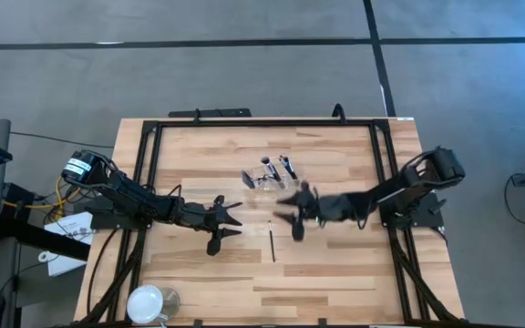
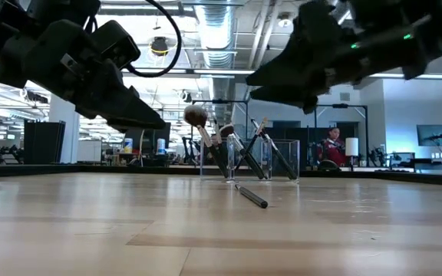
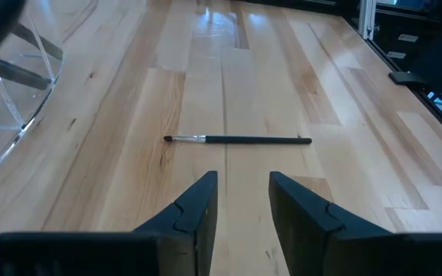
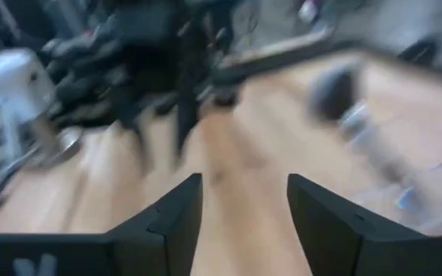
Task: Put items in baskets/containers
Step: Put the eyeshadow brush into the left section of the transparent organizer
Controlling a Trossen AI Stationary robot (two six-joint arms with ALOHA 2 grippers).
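A clear plastic container (image 1: 276, 175) (image 2: 282, 159) stands on the far middle of the table. Several dark-handled brushes (image 2: 236, 149) lean inside it, and one with a round head (image 2: 196, 116) sticks out above its rim. A single slim brush (image 1: 272, 244) (image 3: 236, 139) (image 2: 250, 195) lies flat on the wood nearer the front. My left gripper (image 1: 237, 219) (image 3: 244, 184) hovers open left of this brush, pointing at it. My right gripper (image 1: 278, 210) (image 4: 244, 188) moves with open jaws above the table, in front of the container and clear of everything.
A round white cup (image 1: 146, 302) sits at the table's near left corner. A black frame (image 1: 153, 155) runs around the tabletop. In the left wrist view the container's clear wall (image 3: 14, 100) shows close by. Bare wood lies on the near side of the lone brush.
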